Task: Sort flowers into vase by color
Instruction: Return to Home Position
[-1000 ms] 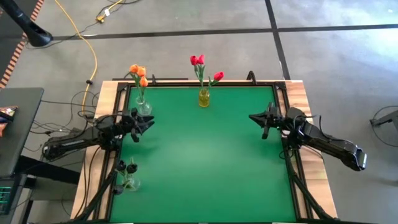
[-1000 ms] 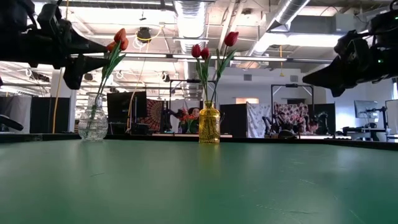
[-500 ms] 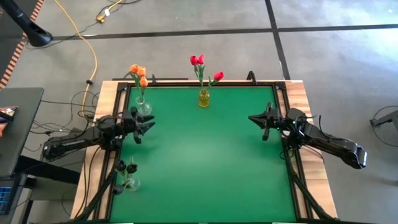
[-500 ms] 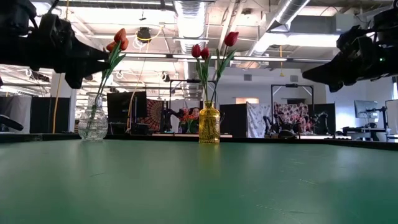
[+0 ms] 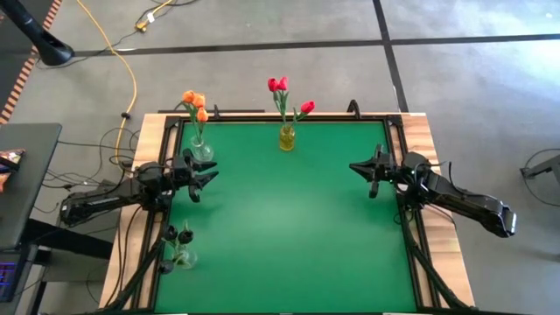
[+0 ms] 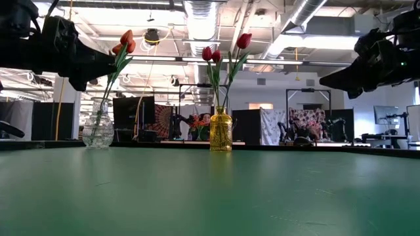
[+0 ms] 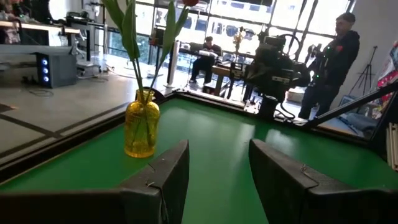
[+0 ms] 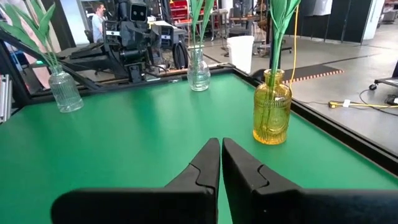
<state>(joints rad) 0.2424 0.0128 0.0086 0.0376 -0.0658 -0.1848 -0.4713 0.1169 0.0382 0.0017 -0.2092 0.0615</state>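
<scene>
hovering over the left edge of the green worktop (image 5: 289,219), the left arm (image 5: 114,199) pointed inward toward the centre. left jaws: open, with a clear gap between the two fingers (image 7: 163,180) and nothing held. the right arm (image 5: 455,199) hung over the opposite edge, also pointing inward, roughly level with the left one. right jaws: closed, both fingers (image 8: 202,168) pressed together along their length and gripping nothing. both were raised off the surface and well apart from every vase.

flowers, as found:
- orange tulips (image 5: 194,99) stood in a clear glass vase (image 5: 201,151) at the far left corner, with the stems leaning a little. this vase was the nearest one to the left jaws, beside them but not touching.
- red tulips (image 5: 280,85) stood in a yellow glass vase (image 5: 287,138) at the middle of the far edge, two heads close together and one spread out to the side.
- near-black tulips (image 5: 178,234) stood in a second clear vase (image 5: 184,258) at the near left edge, with the heads low over the rim.

no loose stems lay on the green surface. all three vases stood upright, each holding one colour only.

room beyond: a person in dark clothes (image 7: 333,62) stood past the worktop, and yellow cable (image 5: 131,83) trailed across the floor.
</scene>
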